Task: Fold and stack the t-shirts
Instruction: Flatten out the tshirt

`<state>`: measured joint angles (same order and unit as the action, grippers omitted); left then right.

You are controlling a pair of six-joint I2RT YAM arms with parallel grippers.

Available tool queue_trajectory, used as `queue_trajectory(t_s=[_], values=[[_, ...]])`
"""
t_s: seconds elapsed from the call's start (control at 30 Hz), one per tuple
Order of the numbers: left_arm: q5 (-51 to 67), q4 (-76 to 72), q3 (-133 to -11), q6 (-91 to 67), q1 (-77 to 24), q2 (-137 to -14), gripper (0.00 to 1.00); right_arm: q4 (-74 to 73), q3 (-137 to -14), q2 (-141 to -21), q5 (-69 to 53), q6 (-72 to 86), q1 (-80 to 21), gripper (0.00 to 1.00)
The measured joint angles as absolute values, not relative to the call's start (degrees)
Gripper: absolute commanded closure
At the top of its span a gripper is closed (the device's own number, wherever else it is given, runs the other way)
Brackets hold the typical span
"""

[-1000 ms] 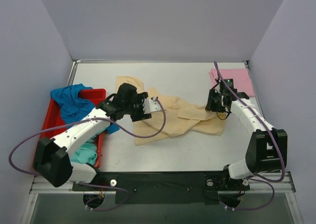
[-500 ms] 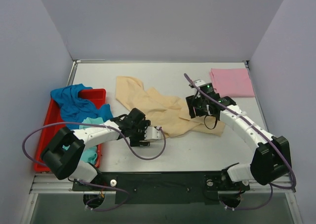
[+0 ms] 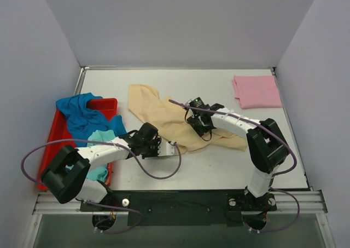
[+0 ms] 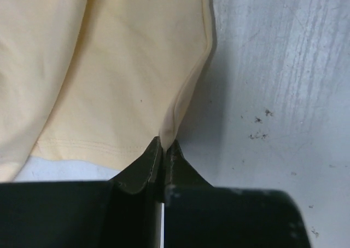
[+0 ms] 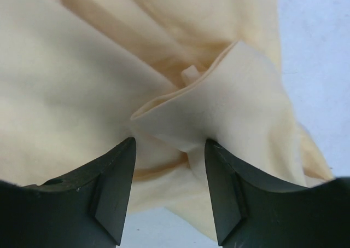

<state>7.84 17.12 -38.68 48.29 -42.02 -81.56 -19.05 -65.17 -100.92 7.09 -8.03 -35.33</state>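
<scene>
My left gripper [image 4: 163,144] is pinched fully closed on the hemmed near edge of the pale beige t-shirt [image 3: 164,116]. The cloth runs straight up out of my fingertips and spreads away to the left, with bare grey table [image 3: 219,166] to the right of it. From above, this grip sits at the shirt's front edge, low over the table.

My right gripper [image 5: 169,144] stands about half open over the middle of the same shirt. A raised fold of beige fabric sits between my two fingers [image 5: 112,188]; I cannot tell whether the pads press it.

The beige shirt lies crumpled and spread across the centre of the table, between my two arms. The pink t-shirt [image 3: 257,91] lies flat at the far right corner, well apart from both grippers. The bright blue t-shirt [image 3: 82,116] and the light teal t-shirt [image 3: 101,137] are heaped in the red tray [image 3: 52,144] at the left, beside my left arm.
</scene>
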Motion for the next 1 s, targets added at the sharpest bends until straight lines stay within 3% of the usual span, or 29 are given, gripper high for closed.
queue_trajectory(t_s=[0.17,0.27,0.63,0.87,0.93,1.0], values=[[7.7,18.2,-38.1,48.1,-41.5,-78.7,1.00,-18.1,-66.8,-101.2,11.0,-9.1,-35.2,0.71],[7.7,18.7,-38.1,48.0,-40.4,-78.1,1.00,-17.2,-67.0,-101.5,12.9,-9.5,-35.2,0.85],[7.8,21.3,-38.5,47.4,-37.1,-77.1,1.00,-14.2,-64.9,-100.6,11.6,-12.0,-35.8,0.56],[8.1,21.6,-38.5,47.1,-36.9,-76.8,1.00,-10.3,-63.1,-99.1,11.5,-13.8,-39.5,0.55],[8.2,21.7,-38.5,47.1,-36.9,-76.6,1.00,-9.5,-63.4,-100.1,12.9,-14.3,-40.0,0.63],[8.3,22.0,-38.5,47.1,-36.8,-76.5,1.00,-8.8,-64.2,-102.0,15.7,-15.1,-40.4,0.66]])
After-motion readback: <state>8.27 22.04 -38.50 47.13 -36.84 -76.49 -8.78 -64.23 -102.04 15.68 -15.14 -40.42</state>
